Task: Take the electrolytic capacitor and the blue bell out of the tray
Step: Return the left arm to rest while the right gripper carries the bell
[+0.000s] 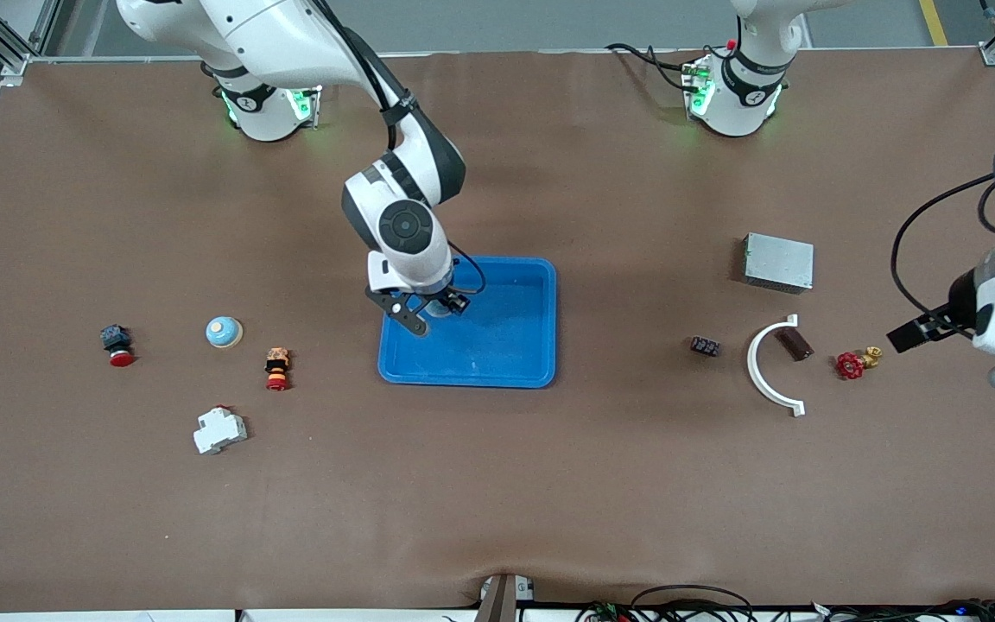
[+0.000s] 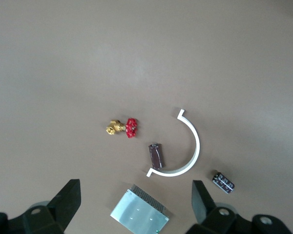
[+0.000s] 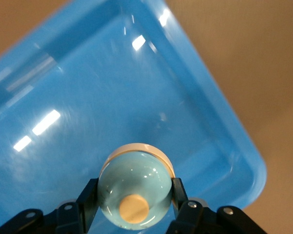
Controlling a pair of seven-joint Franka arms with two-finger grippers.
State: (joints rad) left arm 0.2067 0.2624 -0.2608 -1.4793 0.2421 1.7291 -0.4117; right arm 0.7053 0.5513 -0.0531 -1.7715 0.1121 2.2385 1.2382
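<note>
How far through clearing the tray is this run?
Done: the electrolytic capacitor lies outside the tray, toward the left arm's end. In hand: the right gripper is shut on the blue bell over the tray. Left: setting it on the table. The left gripper waits open.

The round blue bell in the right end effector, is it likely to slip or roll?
The blue bell looks smooth and glossy, so it may slip between the right end effector's narrow fingers. Its dome shape suggests it could roll if tipped sideways in the tray.
</note>
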